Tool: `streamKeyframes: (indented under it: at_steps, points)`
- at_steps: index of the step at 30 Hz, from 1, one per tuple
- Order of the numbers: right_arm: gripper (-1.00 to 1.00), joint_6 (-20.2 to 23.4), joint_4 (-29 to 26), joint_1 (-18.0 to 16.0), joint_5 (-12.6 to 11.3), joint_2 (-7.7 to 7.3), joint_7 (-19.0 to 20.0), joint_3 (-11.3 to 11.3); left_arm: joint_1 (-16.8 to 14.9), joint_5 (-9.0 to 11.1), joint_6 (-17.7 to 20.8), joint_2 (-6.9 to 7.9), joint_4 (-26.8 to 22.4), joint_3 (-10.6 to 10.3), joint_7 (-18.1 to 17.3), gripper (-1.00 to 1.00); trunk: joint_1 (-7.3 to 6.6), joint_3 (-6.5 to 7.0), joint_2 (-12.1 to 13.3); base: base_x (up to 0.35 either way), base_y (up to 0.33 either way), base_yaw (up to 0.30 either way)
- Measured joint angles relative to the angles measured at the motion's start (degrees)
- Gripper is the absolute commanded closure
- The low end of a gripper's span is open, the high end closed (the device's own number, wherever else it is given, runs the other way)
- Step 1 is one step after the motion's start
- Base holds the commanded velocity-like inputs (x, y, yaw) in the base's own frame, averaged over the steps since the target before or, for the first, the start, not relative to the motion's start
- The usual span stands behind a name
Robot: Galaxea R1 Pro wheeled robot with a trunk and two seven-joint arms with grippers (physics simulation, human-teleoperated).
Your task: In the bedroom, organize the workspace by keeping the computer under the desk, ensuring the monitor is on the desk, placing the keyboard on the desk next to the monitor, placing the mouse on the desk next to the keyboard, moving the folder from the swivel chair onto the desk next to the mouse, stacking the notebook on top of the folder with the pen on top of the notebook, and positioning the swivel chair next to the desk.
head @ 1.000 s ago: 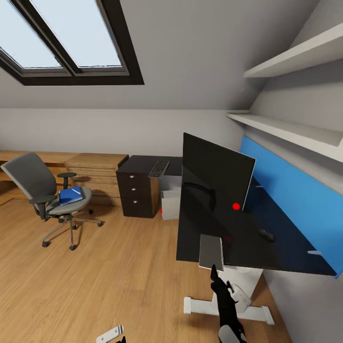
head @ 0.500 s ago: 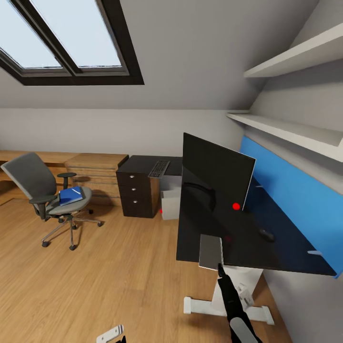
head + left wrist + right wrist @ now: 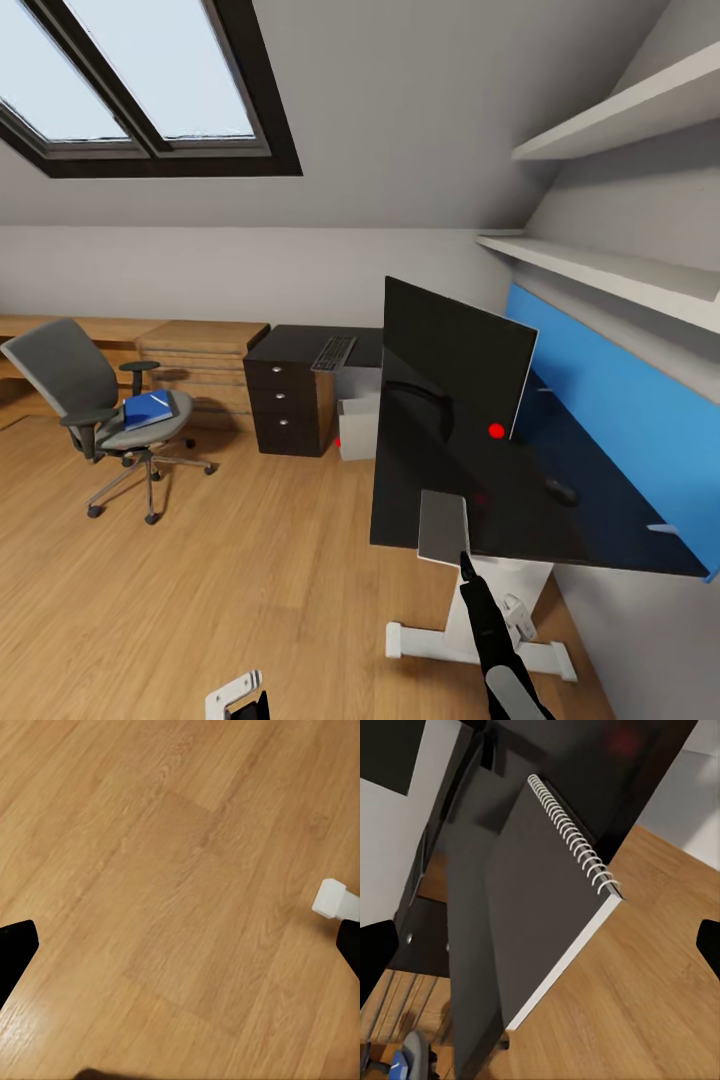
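I see soft, even daylight from the skylight [image 3: 130, 80]; shadows under the swivel chair [image 3: 95, 400] are faint. The glossy desk [image 3: 520, 500] mirrors the monitor [image 3: 455, 365]. Renders are sharp, with wide-angle stretching at the edges.

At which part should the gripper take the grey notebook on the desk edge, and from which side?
Probably the overhanging near edge of the notebook: it juts past the desk front, so one finger could go under and one over. Come from the room side, where the right gripper is, avoiding the spiral binding.
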Motion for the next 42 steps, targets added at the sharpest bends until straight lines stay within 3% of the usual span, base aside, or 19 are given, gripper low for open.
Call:
streamKeyframes:
  at_steps: [20, 31, 37, 42]
  points:
    - [-1.00, 1.5, -0.3, -0.1, -0.1, -0.11, -0.5, 0.1, 0.0, 0.3, 0.1, 0.00, 0.0, 0.1, 0.1, -1.00, 4.40, -3.60, -8.0, 0.000, 0.000, 0.000]
    - [-1.00, 2.8, -0.4, -0.1, -0.2, -2.48, 0.0, 0.2, 0.0, 0.2, 0.1, 0.00, 0.0, 0.1, 0.0, -1.00, 6.81, -5.57, -12.4, 0.000, 0.000, 0.000]
    - [-1.00, 2.9, -0.4, -0.1, -0.2, -2.54, 0.0, 0.4, 0.0, 0.2, 0.1, 0.06, 0.0, 0.1, 0.0, -1.00, 8.13, -6.65, -14.8, 0.000, 0.000, 0.000]
    - [-1.00, 3.4, -0.5, -0.1, -0.1, -2.40, 0.6, 1.1, 0.0, 0.2, 0.1, 0.03, 0.0, 0.1, 0.0, -1.00, 8.14, -6.66, -14.9, 0.000, 0.000, 0.000]
